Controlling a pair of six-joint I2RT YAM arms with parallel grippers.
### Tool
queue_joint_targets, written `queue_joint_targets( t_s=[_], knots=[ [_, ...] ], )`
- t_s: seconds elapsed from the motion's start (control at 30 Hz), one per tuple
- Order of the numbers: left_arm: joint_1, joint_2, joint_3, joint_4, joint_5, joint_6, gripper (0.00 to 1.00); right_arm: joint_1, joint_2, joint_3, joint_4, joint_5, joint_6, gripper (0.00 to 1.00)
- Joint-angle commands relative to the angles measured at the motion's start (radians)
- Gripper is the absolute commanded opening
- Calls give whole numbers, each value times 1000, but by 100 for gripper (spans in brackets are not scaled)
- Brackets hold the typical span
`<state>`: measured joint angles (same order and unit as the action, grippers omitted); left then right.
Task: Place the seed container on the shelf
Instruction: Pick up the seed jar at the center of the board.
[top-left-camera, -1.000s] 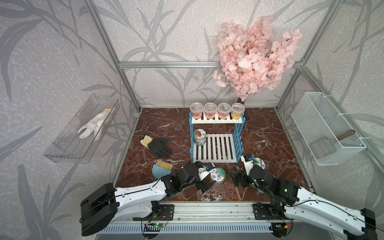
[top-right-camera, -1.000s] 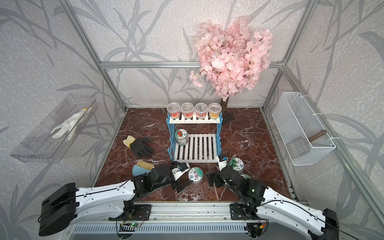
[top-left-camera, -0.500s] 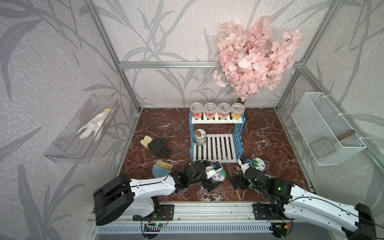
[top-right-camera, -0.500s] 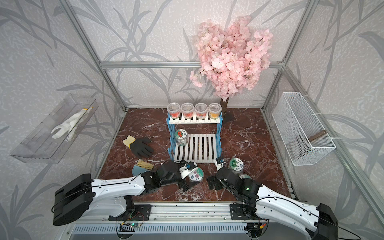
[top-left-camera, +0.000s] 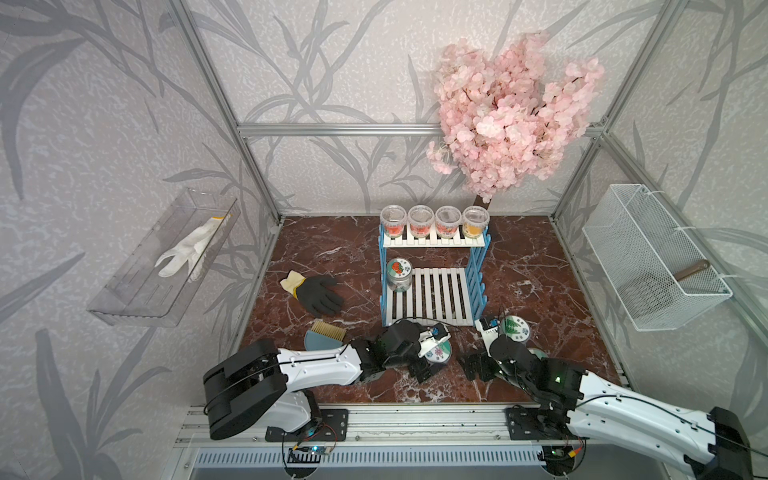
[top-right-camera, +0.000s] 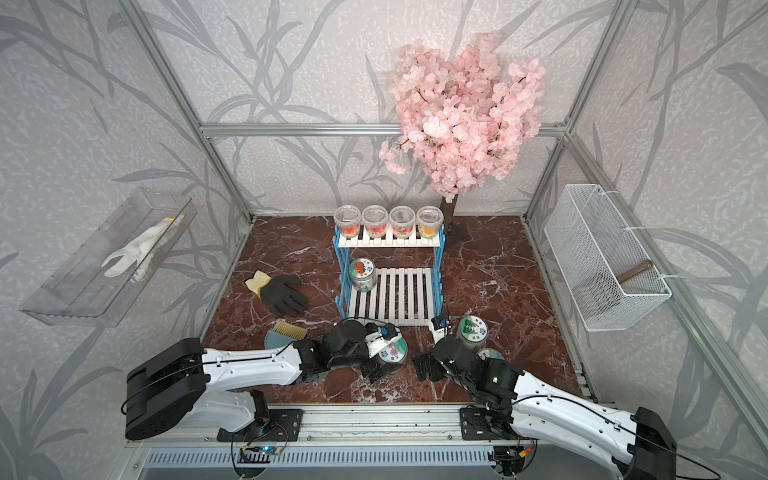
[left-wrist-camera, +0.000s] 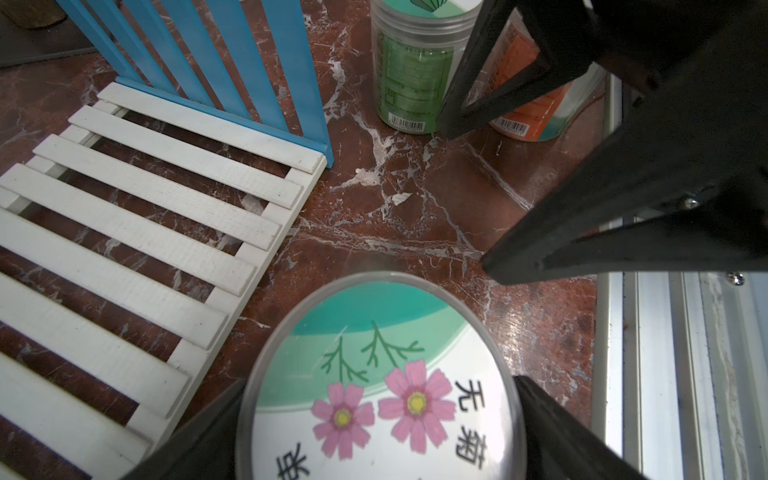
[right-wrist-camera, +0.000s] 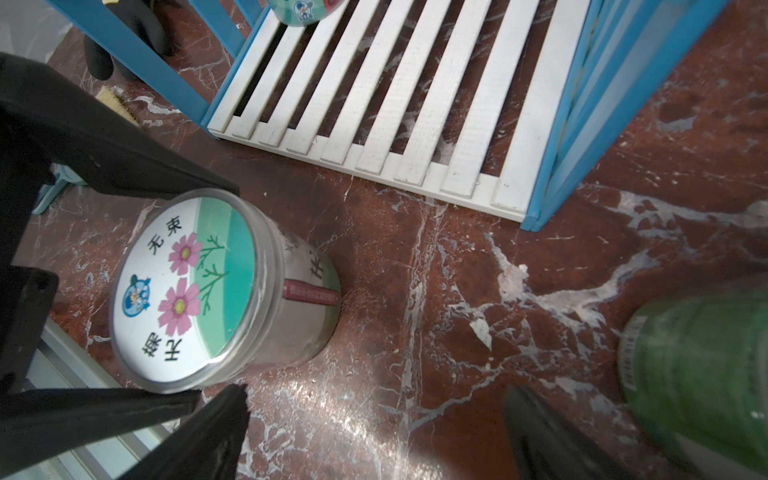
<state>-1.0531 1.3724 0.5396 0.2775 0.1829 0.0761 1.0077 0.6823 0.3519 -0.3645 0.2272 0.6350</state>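
Observation:
The seed container (top-left-camera: 438, 354) (top-right-camera: 392, 351), a clear jar whose lid shows pink flowers (left-wrist-camera: 382, 386) (right-wrist-camera: 187, 291), stands upright on the marble floor just in front of the shelf (top-left-camera: 432, 297) (top-right-camera: 390, 296). My left gripper (top-left-camera: 434, 355) (left-wrist-camera: 378, 390) reaches in from the left. Its two black fingers (left-wrist-camera: 552, 428) press against opposite sides of the jar. My right gripper (top-left-camera: 482, 357) (right-wrist-camera: 374, 399) is open over bare floor to the right of the jar, with nothing between its fingers. The shelf's lower white slatted board (left-wrist-camera: 145, 216) (right-wrist-camera: 395, 104) is mostly bare.
A green-labelled jar (top-left-camera: 514, 328) (right-wrist-camera: 698, 374) and an orange-labelled one (left-wrist-camera: 528, 95) stand by my right gripper. A strawberry-lid jar (top-left-camera: 399, 274) sits on the lower board, several cups (top-left-camera: 434, 220) on the top. A black glove (top-left-camera: 320, 293) and brush (top-left-camera: 326, 334) lie left.
My left gripper has slid right until its fingers flank the flower-lid jar, then narrowed onto it. My right gripper has shifted slightly left, still open.

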Motion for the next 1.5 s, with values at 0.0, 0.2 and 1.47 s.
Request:
queue_joint_targets(
  t_s=[0.0, 0.2, 1.47],
  knots=[
    [-2, -14, 30, -19, 1, -11, 87, -3, -25, -8, 9, 14, -5, 99],
    [9, -108, 13, -78, 6, -50, 80, -3, -63, -4, 43, 20, -58, 99],
    [363, -626, 189, -716, 575, 233, 82, -3, 400, 21, 1061, -689, -763, 89]
  ],
)
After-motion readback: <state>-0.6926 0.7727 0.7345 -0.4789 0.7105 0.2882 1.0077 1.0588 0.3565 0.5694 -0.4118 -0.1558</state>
